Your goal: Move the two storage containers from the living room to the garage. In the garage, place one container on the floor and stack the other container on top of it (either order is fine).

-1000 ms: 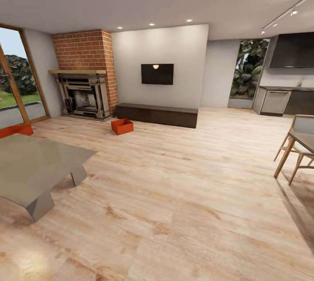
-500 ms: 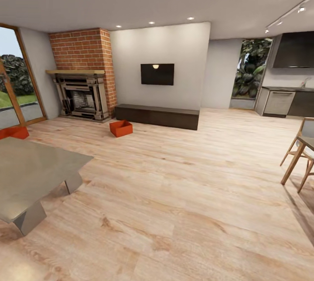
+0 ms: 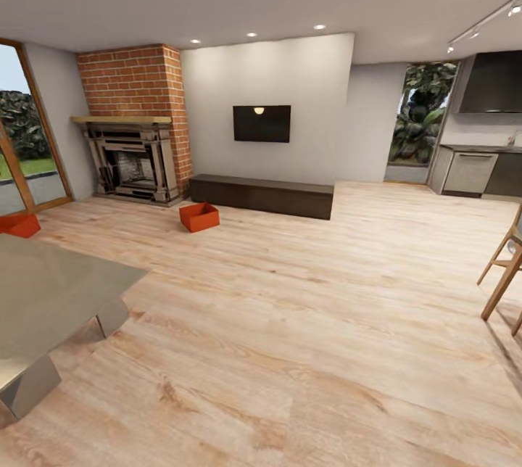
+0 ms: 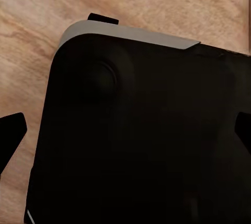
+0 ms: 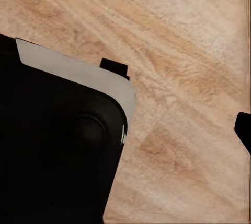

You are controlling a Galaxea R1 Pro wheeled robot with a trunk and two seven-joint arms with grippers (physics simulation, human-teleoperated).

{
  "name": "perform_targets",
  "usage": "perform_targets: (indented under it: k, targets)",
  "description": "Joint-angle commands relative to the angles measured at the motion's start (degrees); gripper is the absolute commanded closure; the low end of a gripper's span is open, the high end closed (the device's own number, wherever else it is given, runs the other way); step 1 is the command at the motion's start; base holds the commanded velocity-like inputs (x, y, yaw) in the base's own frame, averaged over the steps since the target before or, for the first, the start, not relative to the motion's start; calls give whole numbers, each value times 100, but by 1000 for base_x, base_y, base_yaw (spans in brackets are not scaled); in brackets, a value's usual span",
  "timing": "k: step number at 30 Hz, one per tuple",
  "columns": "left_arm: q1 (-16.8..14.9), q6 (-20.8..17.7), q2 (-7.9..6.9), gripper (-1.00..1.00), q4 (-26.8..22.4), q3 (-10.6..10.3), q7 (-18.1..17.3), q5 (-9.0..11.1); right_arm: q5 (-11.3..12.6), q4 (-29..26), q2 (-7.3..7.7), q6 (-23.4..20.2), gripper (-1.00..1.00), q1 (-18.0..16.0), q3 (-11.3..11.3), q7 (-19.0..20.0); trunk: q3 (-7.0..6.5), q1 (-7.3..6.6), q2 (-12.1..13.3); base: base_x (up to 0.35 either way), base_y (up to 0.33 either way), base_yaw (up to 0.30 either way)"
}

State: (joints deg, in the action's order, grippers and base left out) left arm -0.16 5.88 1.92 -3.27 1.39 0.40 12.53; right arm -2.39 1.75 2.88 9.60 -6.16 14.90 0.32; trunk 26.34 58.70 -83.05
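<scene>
**Facing the living room, both containers on the planks**

Looking across the living room's wood floor (image 3: 304, 293) from the head camera. I see one orange-red container (image 3: 199, 217) on the planks just in front of the low dark bench (image 3: 261, 195), near the brick fireplace (image 3: 134, 130). The second container (image 3: 19, 225) sits at the floor's left edge by the glass door (image 3: 25, 141), beyond the grey coffee table (image 3: 51, 293). A wall TV (image 3: 262, 123) hangs above the bench; wooden chair legs (image 3: 504, 271) stand right.

Wrist cameras: dark robot body over planks. Left pincer (image 4: 125, 130): fingertips at the frame edges, well apart. Right pincer: one fingertip (image 5: 243, 130) visible; I cannot tell its state.
</scene>
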Motion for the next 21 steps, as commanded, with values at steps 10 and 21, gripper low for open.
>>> perform_targets:
  k: [10, 21]
  targets:
    - [-2, 17, 1, -100, 2, 11, 4, 22, -12, 19, 20, 73, -100, -8, -5, -41, 5, 3, -3, 325, 0, 214]
    - [-2, 8, 10, -100, 2, 9, 4, 22, -61, 19, 67, 95, -100, -8, 14, -41, 5, 3, -3, 325, 0, 14]
